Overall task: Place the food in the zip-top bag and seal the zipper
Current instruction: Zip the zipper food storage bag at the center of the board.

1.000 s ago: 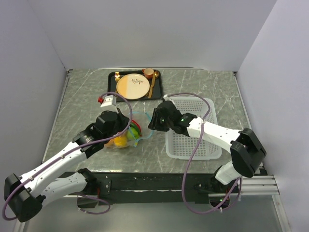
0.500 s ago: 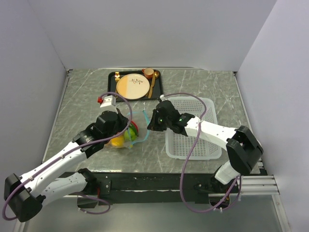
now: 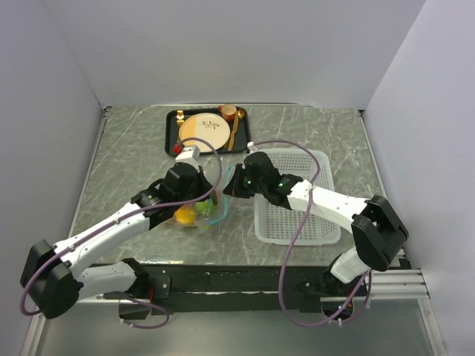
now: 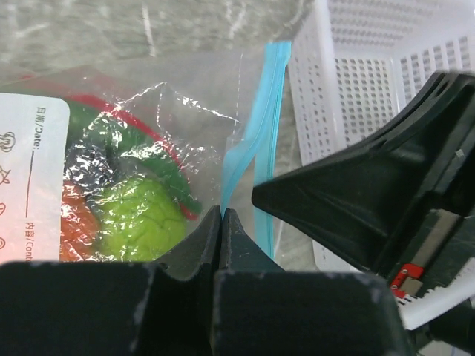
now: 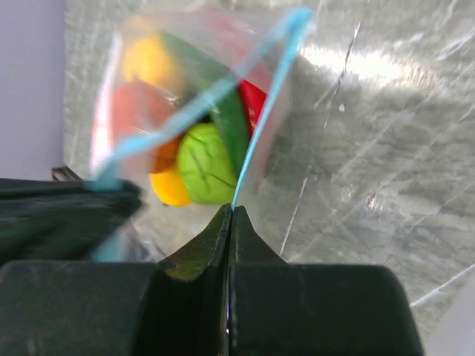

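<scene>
Left claw (image 4: 221,216) and right claw (image 5: 229,213) each pinch the zipper (image 4: 273,89). The zip-top bag (image 3: 199,215) holds the food (image 5: 204,163) mid-bench (image 3: 133,170). Risk: the mouth gapes, so an uneven pull may leave the seal incomplete.

The zip-top bag (image 4: 185,126) is clear, crinkled, glossy plastic, the basket (image 4: 356,81) white perforated plastic, the surface (image 5: 371,148) veined grey with a sheen.

The top view looks down on the whole worktop (image 3: 126,170) from behind. Wrist views sit close behind the left pincer (image 4: 221,212) and right pincer (image 5: 230,211), sharing the zip-top bag (image 4: 193,111) ahead.
</scene>
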